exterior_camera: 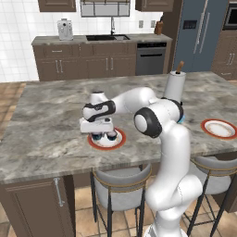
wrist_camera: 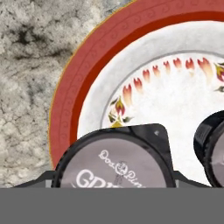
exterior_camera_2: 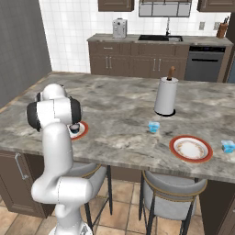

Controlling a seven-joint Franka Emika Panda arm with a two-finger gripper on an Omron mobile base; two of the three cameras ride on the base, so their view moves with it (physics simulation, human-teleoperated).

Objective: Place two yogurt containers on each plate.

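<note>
Red-orange rims ring both plates, and you can see the near plate [wrist_camera: 87,87] up close in the hand view: a glossy white round dish with a broad band carrying a faint scroll pattern, then a ring of small flame-like petals around the white centre. On it stand two dark navy yogurt cups, round, with pale grey printed lids; one [wrist_camera: 114,159] sits right between the claw's [exterior_camera: 103,136] tips, the other [wrist_camera: 213,146] just beside it at the right edge of that view. From the left base view you see the claw low over this plate with both dark cups under it; whether it is pinching the cup or merely straddling it, you cannot tell.

The second plate [exterior_camera_2: 191,148] lies bare further along the kitchen island [exterior_camera_2: 114,110], a mottled grey-brown stone slab. One light blue yogurt cup [exterior_camera_2: 153,126] stands between that plate and the tall white paper-towel roll [exterior_camera_2: 165,96]; the other light blue cup [exterior_camera_2: 228,146] stands just beyond the plate, near the island's far end.
</note>
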